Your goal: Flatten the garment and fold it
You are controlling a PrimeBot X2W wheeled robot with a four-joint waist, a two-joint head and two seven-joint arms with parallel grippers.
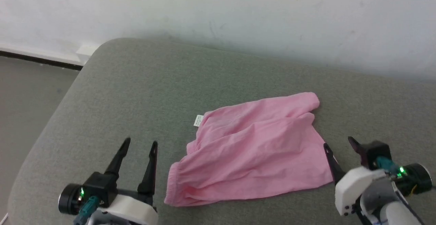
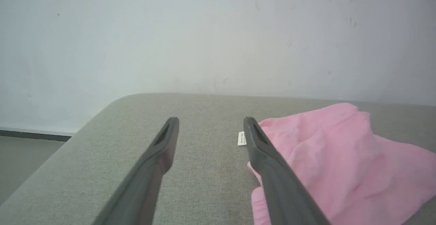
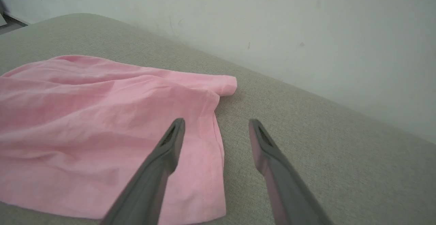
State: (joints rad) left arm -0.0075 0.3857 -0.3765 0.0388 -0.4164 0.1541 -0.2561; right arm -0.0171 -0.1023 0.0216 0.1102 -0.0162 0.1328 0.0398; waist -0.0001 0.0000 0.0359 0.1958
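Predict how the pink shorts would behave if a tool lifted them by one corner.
The pink shorts would probably droop and bunch: the thin cloth already lies in soft wrinkles. They look light, barely denting the grey cushion. Pushed, they would likely crumple rather than slide, as the cushion's weave looks rough.

Plain indoor room, more home-like than industrial. A grey fabric-upholstered cushion [image 1: 143, 92], its rounded corner at ten o'clock, stands against a scuffed white wall [image 1: 218, 13] at twelve o'clock. At nine o'clock, grey floor [image 1: 24, 95] meets a dark skirting strip [image 1: 37, 59]. Pink shorts [image 1: 252, 150] lie on the cushion.
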